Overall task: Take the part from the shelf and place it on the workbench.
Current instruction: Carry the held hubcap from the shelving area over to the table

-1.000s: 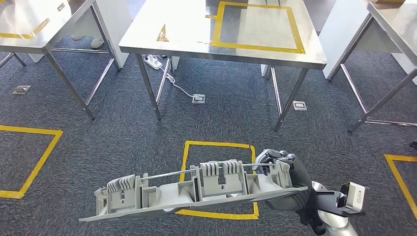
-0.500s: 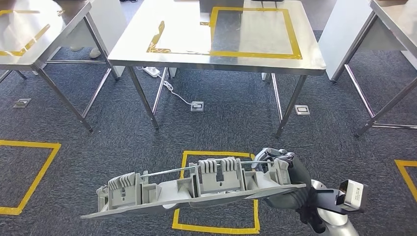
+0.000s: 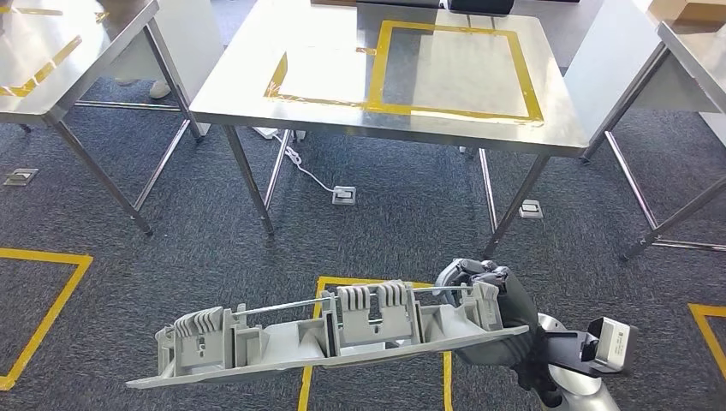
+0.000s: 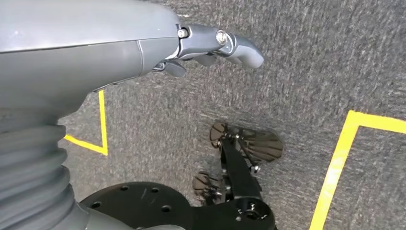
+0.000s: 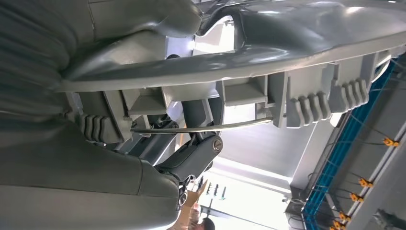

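Grey plastic part (image 3: 325,338) held level by right hand (image 3: 492,317), fingers (image 5: 191,158) wrapped round its right end, above carpeted floor; left hand (image 4: 95,62) hanging, fingers (image 4: 225,45) loose, holding nothing.

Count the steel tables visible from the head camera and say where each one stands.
3. One steel table stands straight ahead, marked with yellow tape. A second is cut off at the upper left, a third at the upper right. Others may lie outside the picture.
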